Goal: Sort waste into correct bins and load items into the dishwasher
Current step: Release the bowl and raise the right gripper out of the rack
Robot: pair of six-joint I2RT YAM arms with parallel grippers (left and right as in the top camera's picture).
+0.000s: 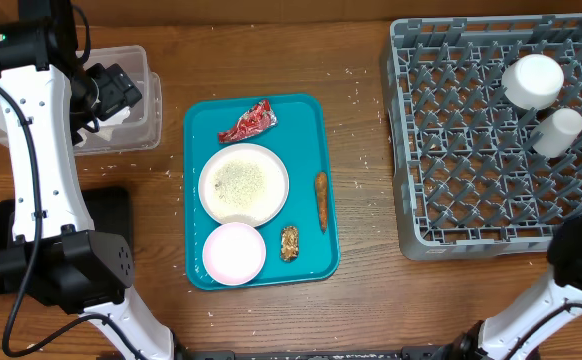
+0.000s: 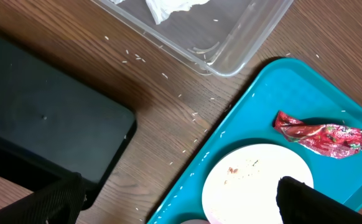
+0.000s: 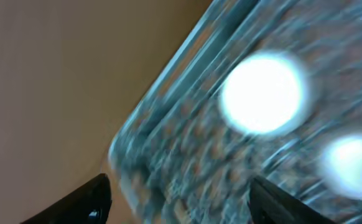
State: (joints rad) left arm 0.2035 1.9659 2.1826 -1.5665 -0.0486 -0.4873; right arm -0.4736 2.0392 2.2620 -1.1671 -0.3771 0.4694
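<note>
A teal tray (image 1: 311, 130) holds a red wrapper (image 1: 248, 122), a white plate (image 1: 243, 183) with crumbs, a pink bowl (image 1: 234, 253), an orange-brown food stick (image 1: 321, 199) and a small brown food piece (image 1: 289, 242). My left gripper (image 1: 121, 90) is open and empty, above the table at the clear bin (image 1: 141, 125). In the left wrist view its fingers (image 2: 181, 211) frame the plate (image 2: 249, 180), with the wrapper (image 2: 327, 137) beyond. My right gripper (image 3: 181, 199) is open and empty, over the grey dishwasher rack (image 3: 168, 124); that view is blurred.
The clear bin holds white tissue (image 2: 168, 7). A black bin (image 1: 111, 215) stands at the left, and also shows in the left wrist view (image 2: 38, 118). The rack (image 1: 411, 150) at the right holds two white cups (image 1: 533, 80) (image 1: 556, 130). Small crumbs lie scattered on the wood.
</note>
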